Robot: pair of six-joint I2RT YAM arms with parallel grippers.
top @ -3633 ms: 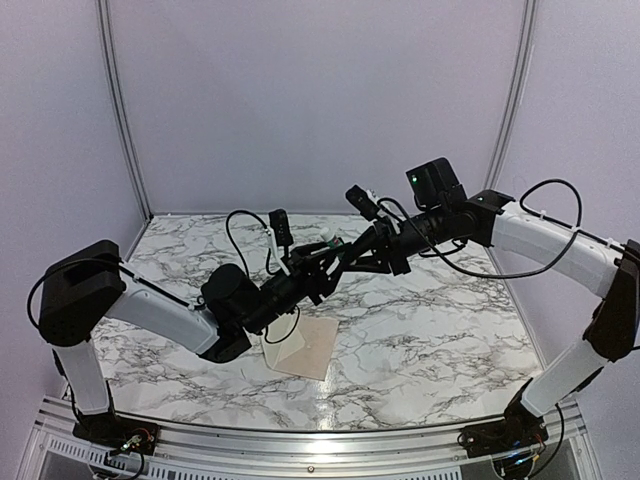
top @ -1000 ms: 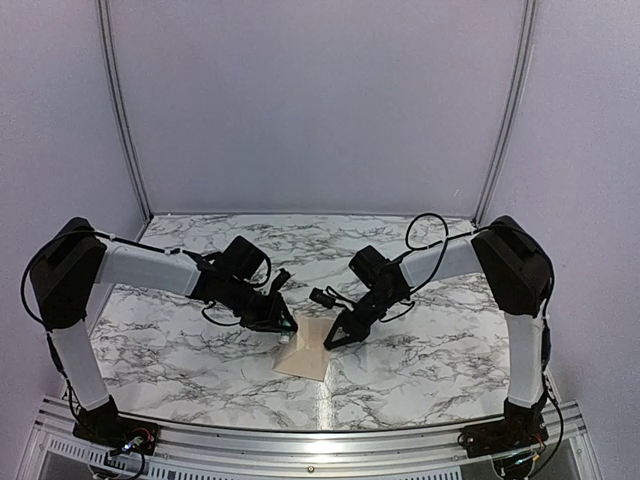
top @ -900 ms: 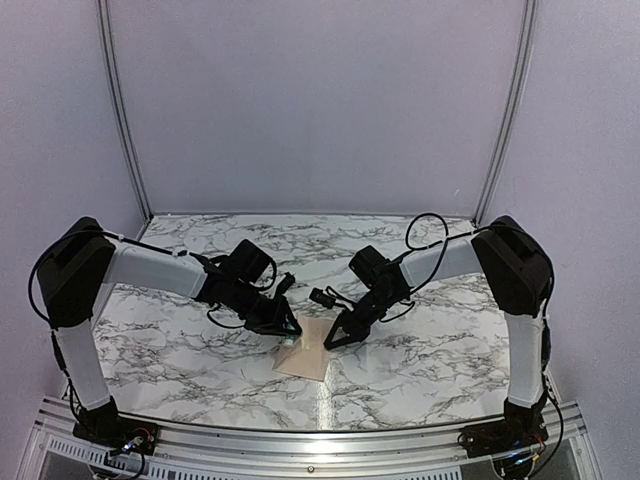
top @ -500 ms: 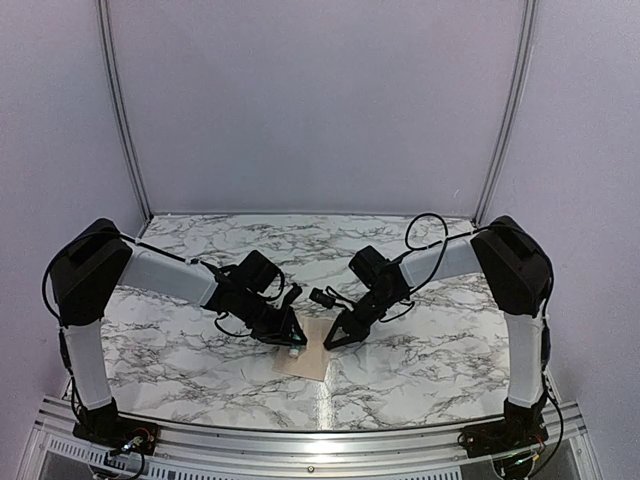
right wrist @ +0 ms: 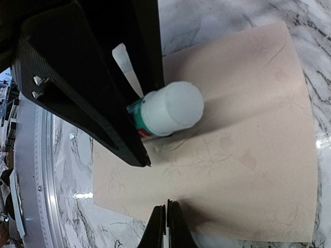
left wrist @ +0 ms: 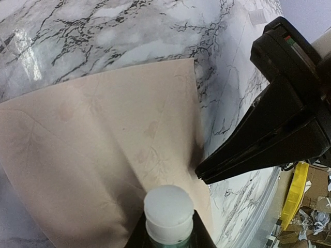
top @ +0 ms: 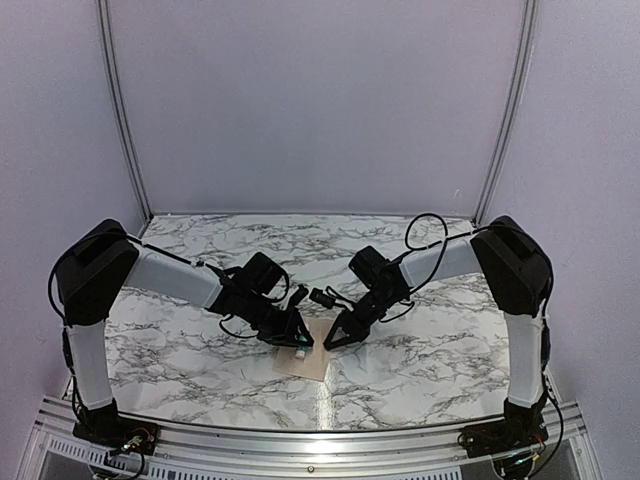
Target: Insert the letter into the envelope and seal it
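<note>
your left gripper (top: 294, 338) pinches a glue stick (left wrist: 168, 211), white end aimed up, away from the envelope (top: 308, 366), which lies flat on the marble table (top: 430, 340) at the near middle. the right gripper (top: 329, 342) is pressed together, tips at the envelope's right edge. no separate letter shows, so it's likely inside and you're at sealing. next, run the stick along the flap line lightly, then press it down.

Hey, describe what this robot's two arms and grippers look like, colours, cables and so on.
Both the left arm and right arm have white tubular links joined by bulky black joint housings. Thin black cables loop beside the wrists. The left gripper and right gripper are matte black, with flat fingers tapering to narrow tips.
</note>
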